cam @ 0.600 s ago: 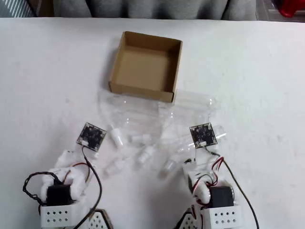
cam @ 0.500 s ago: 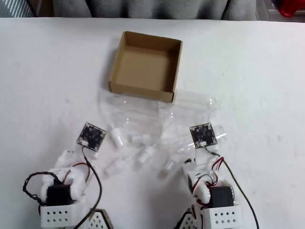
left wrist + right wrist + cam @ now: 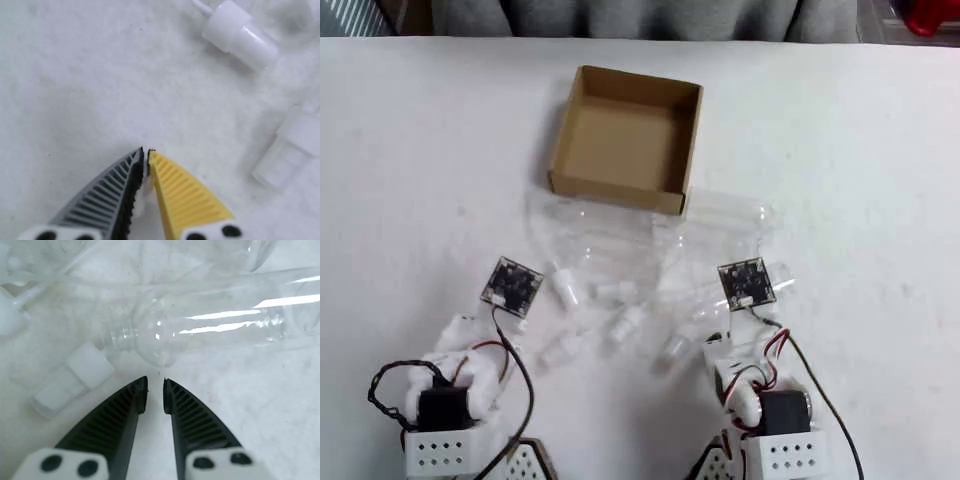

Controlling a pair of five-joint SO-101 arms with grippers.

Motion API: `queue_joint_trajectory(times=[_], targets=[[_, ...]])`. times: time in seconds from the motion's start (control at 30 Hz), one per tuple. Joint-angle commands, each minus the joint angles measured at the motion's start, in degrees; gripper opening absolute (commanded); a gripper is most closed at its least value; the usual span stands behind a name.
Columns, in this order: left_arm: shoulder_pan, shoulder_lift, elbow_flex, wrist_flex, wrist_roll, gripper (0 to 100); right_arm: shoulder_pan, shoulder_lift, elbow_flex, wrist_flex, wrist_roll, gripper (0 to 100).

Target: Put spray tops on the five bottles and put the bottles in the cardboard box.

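Note:
The open cardboard box (image 3: 625,140) stands at the back middle with nothing in it. Several clear bottles (image 3: 605,235) lie on their sides in front of it, without tops. White spray tops (image 3: 565,287) lie scattered nearer the arms. My left gripper (image 3: 146,151) is shut and holds nothing, low over bare table, with a spray top (image 3: 240,32) ahead and another (image 3: 292,150) to one side. My right gripper (image 3: 155,385) is shut to a thin slit with nothing in it, just short of a lying bottle's neck (image 3: 122,337). A spray top (image 3: 70,377) lies beside its fingers.
The white table (image 3: 860,150) has free room on both sides of the box. The left arm (image 3: 445,400) and right arm (image 3: 760,395) sit at the front edge with loose cables. Grey cloth in folds and a red object are beyond the far edge.

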Motion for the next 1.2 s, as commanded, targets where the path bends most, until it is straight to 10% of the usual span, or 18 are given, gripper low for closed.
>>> queue_joint_trajectory(times=[0.0, 1.17], targets=[[-0.22, -1.10, -0.18, 0.44, -0.35, 2, 0.40, -0.48, 0.53, 0.31, -0.09, 2.9], [6.64, -1.19, -0.26, -3.08, -0.35, 3, 10.59, -0.57, -0.26, -2.42, -0.09, 8.8]])
